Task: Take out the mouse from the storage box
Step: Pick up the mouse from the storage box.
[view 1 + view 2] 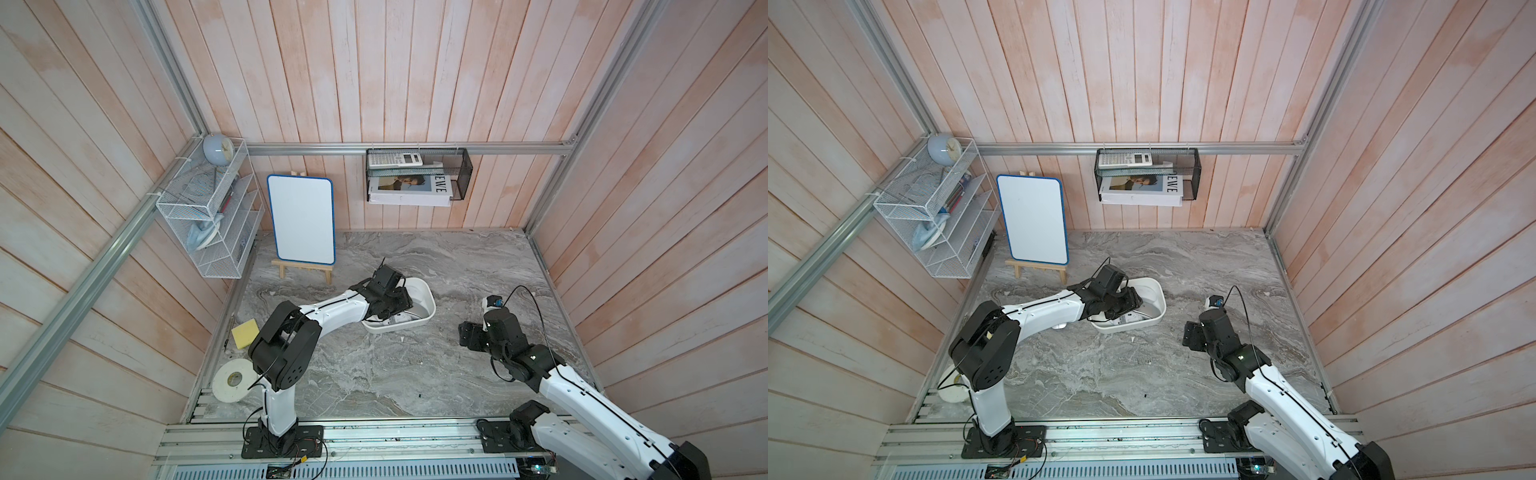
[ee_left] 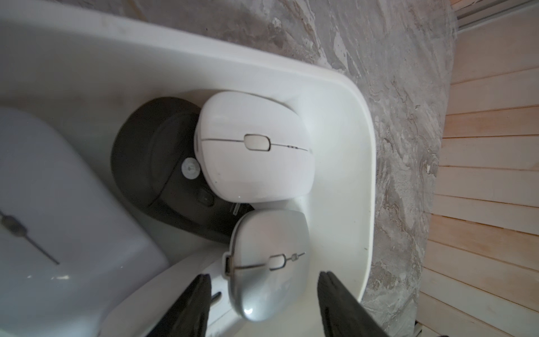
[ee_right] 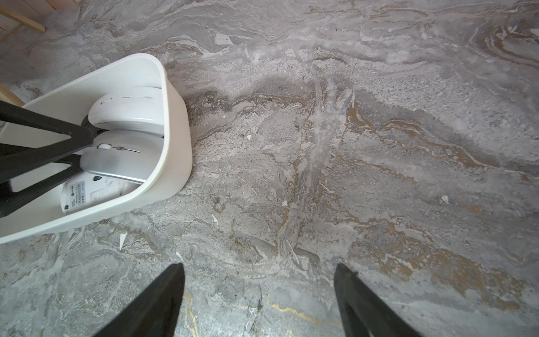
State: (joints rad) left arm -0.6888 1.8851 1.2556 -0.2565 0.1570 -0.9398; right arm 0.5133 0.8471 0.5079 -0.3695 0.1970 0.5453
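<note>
Four mice at least lay in one white storage box (image 2: 350,175) on the worktop (image 3: 350,146): one white mouse (image 2: 253,151), one silver mouse (image 2: 268,248), one black mouse (image 2: 151,163), one pale mouse (image 2: 58,204). The left claw (image 2: 264,274) straddled the silver mouse, fingers apart. The right claw (image 3: 259,266) stood spread wide above the worktop nearby.

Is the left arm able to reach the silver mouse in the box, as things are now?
Probably yes: the left end effector straddles the silver mouse, which lies on top in the box, nothing covering it.
</note>
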